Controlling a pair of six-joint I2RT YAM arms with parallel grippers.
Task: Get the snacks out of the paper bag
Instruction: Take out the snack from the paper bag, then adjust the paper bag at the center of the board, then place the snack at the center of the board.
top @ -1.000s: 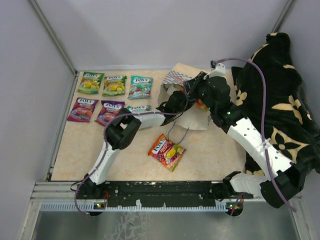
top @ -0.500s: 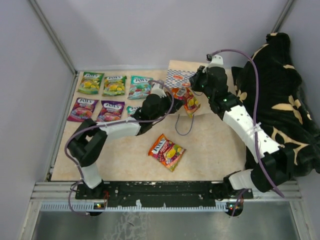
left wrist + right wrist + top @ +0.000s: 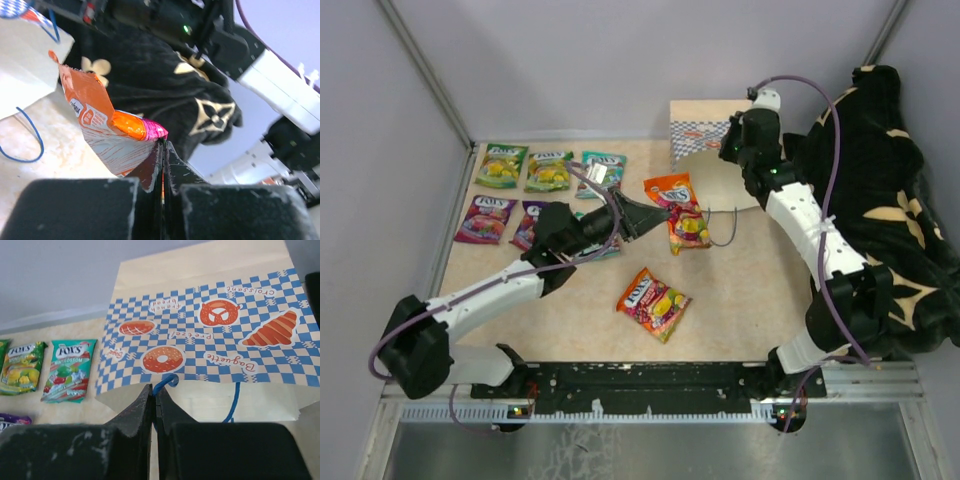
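My left gripper (image 3: pixel 652 213) is shut on the edge of an orange snack packet (image 3: pixel 678 208), holding it above the table just left of the paper bag (image 3: pixel 715 182). The left wrist view shows that packet (image 3: pixel 102 131) pinched in the gripper (image 3: pixel 163 146). My right gripper (image 3: pixel 156 390) is shut on the bag's blue cord handle (image 3: pixel 168 381), holding the checkered bag (image 3: pixel 210 330) at the back. Several snacks lie flat at the left: green (image 3: pixel 501 165), green (image 3: pixel 549 170), teal (image 3: pixel 601 172), purple (image 3: pixel 485 218). A red-yellow packet (image 3: pixel 653 303) lies mid-table.
A black-and-tan blanket (image 3: pixel 880 200) is heaped along the right side, close behind my right arm. Grey walls (image 3: pixel 380 200) close in the table at the left and back. A loose blue cord loop (image 3: pixel 725 228) hangs from the bag onto the table.
My left gripper has drawn back to the left, out of the bag, carrying the orange packet. My right gripper has moved the bag by its handle toward the back wall.
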